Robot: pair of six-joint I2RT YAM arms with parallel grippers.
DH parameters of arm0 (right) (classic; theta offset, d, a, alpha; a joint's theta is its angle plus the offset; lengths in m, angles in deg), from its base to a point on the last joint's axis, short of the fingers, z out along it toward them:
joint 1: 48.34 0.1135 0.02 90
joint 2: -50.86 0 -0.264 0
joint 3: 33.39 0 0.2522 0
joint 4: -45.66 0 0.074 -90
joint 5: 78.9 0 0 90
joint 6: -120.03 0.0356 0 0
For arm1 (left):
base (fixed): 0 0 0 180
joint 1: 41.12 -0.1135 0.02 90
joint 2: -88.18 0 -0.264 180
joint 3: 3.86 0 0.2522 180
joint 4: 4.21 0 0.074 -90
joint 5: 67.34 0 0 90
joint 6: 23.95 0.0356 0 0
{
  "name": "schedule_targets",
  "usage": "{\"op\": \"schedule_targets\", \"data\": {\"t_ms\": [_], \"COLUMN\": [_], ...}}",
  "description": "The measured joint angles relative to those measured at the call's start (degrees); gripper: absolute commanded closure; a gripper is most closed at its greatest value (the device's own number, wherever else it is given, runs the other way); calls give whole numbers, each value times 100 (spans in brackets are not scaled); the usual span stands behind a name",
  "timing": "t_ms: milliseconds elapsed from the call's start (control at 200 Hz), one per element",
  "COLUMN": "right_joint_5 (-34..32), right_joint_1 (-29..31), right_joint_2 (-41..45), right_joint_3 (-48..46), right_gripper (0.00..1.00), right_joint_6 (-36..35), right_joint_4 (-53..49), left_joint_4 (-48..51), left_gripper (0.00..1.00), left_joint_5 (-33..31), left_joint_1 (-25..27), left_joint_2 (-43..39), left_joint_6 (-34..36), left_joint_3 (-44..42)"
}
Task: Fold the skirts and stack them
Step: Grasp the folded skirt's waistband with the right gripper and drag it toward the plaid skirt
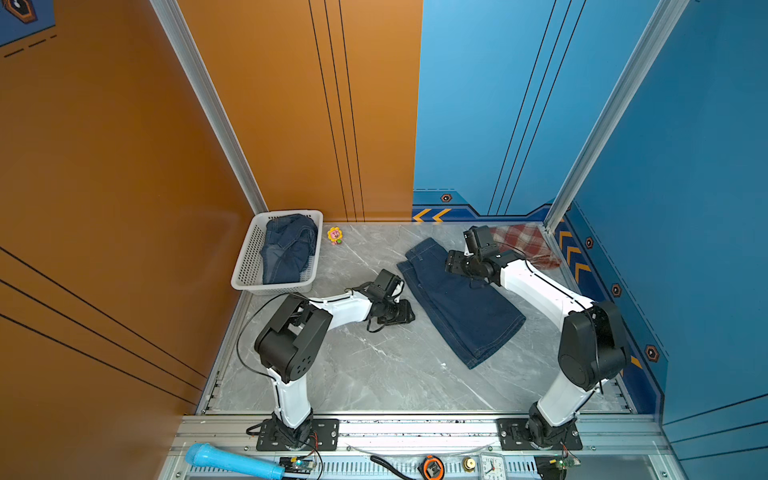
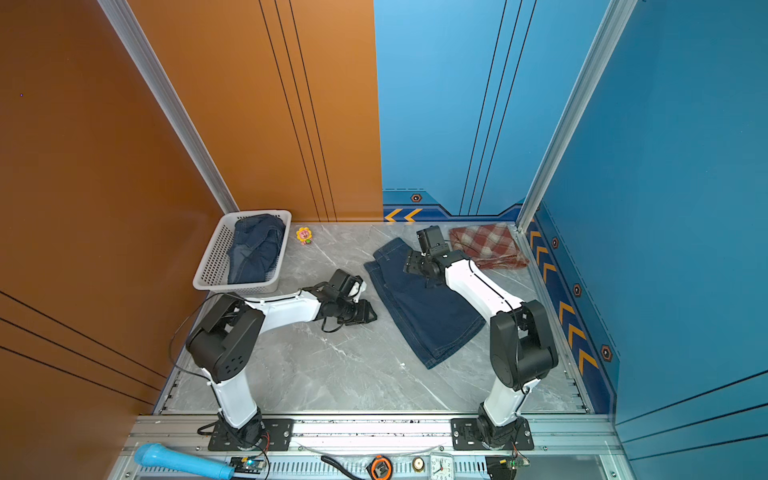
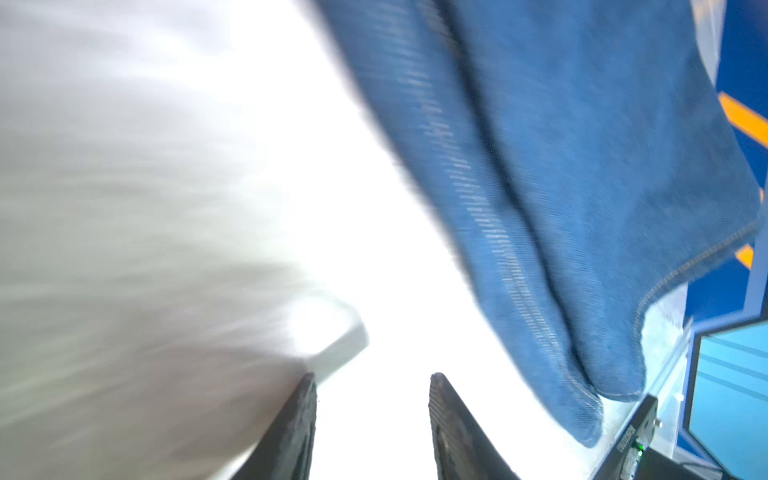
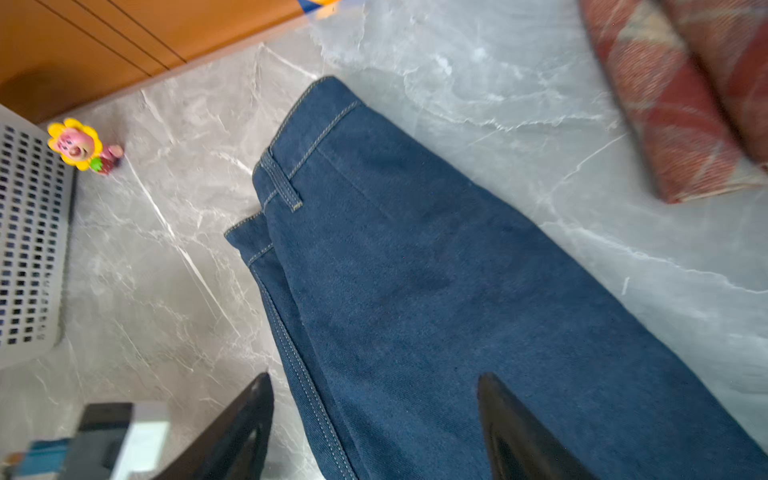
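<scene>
The grey marble tabletop (image 1: pixel 374 374) spreads between an orange wall on the left and a blue wall on the right. Right of centre on it lies the folded denim skirt (image 1: pixel 461 307), a long dark blue shape that runs from the far middle toward the near right. Its waistband and a belt loop are at the far end, and it lies flat.

At the far left corner stands the white perforated basket (image 1: pixel 249 257). A second denim skirt (image 1: pixel 286 249) lies crumpled inside it and fills most of the space. At the far right corner the plaid skirt (image 1: pixel 525 245), red, cream and tan, lies folded against the wall, well apart from the basket.

The right gripper (image 1: pixel 449 264) hangs over the far part of the folded denim skirt, near the waistband. In the right wrist view its fingers stand wide apart with only cloth below them. The left gripper (image 1: pixel 409 311) sits low, just beside that skirt's left edge. In the blurred left wrist view its fingers are parted and nothing is between them. Whether it touches the cloth I cannot tell.

A small sunflower toy (image 1: pixel 335 235) sits at the far edge, just right of the basket.
</scene>
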Motion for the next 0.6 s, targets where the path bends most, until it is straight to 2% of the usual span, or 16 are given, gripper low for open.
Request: {"op": "schedule_targets", "data": {"t_ms": [185,426,526,601], "right_joint_5": [-162,-649,-935,-1163], "right_joint_1": [415,774,868,925], "right_joint_2": [-1113,-2540,-2944,-3139], "right_joint_3": [949,2153,2461,2608], "right_gripper": [22,25,35,48], "right_joint_6": [-472,-1119,-1294,-1405], "right_joint_4": [-221,-240,-284,-302], "left_joint_4": [94,94,157,208], "left_gripper": [51,48,48,48], "left_joint_5": [-219,-402,-435,-466], "left_joint_1": [-1001,-1088,-1088,-1088], "left_joint_2": [-540,-1244,-1311,-1311], "left_joint_6": [-348,-684,-715,-728], "left_joint_3": [-455,-514,-514,-514]}}
